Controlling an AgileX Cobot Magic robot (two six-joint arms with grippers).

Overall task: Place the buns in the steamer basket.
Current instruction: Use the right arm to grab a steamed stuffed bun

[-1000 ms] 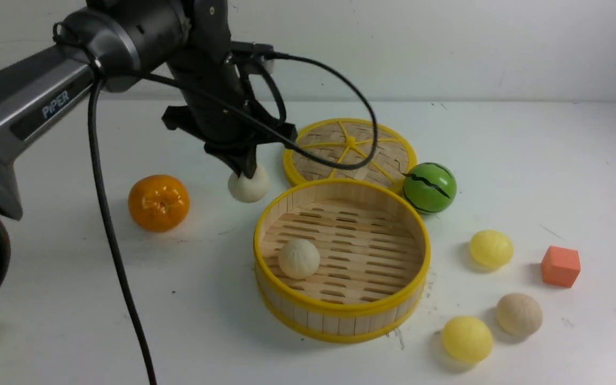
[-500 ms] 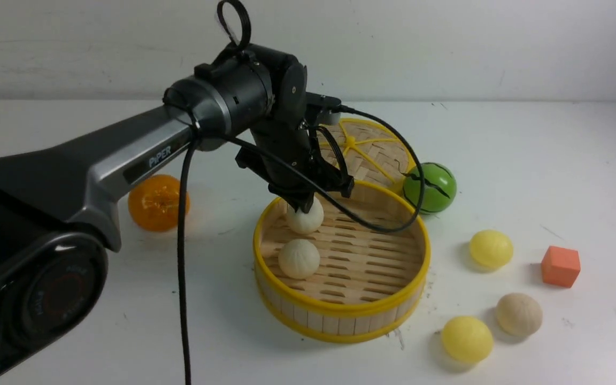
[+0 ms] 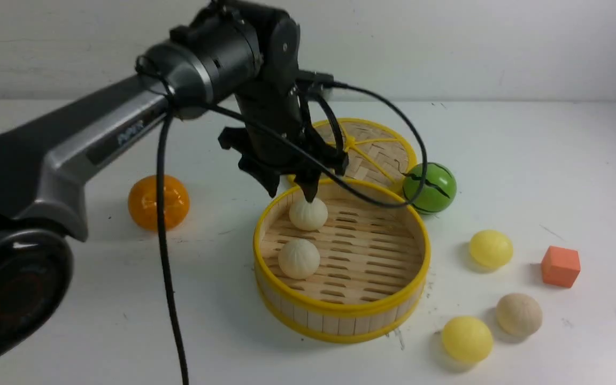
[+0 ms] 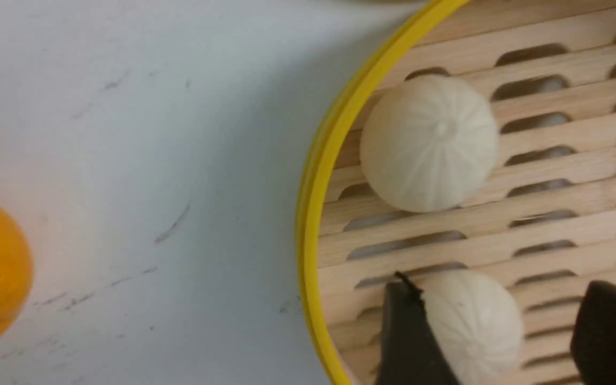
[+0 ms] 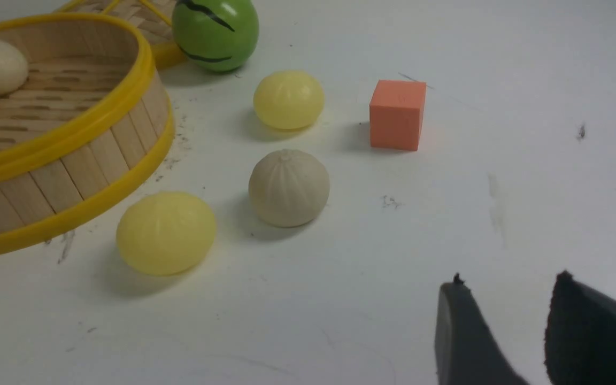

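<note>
Cream bun (image 3: pixel 308 215) is left in the basket (image 3: pixel 342 307) beneath the left gripper (image 3: pixel 289 193), whose fingers are spread, presumably so it is freed undisturbed; another bun (image 3: pixel 299 259) is set nearer the robot.

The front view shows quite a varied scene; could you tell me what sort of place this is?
Probably a robotics lab or test bench: a jointed robot arm reaches over a white table holding a bamboo steamer basket and a plain orange-red block.
</note>
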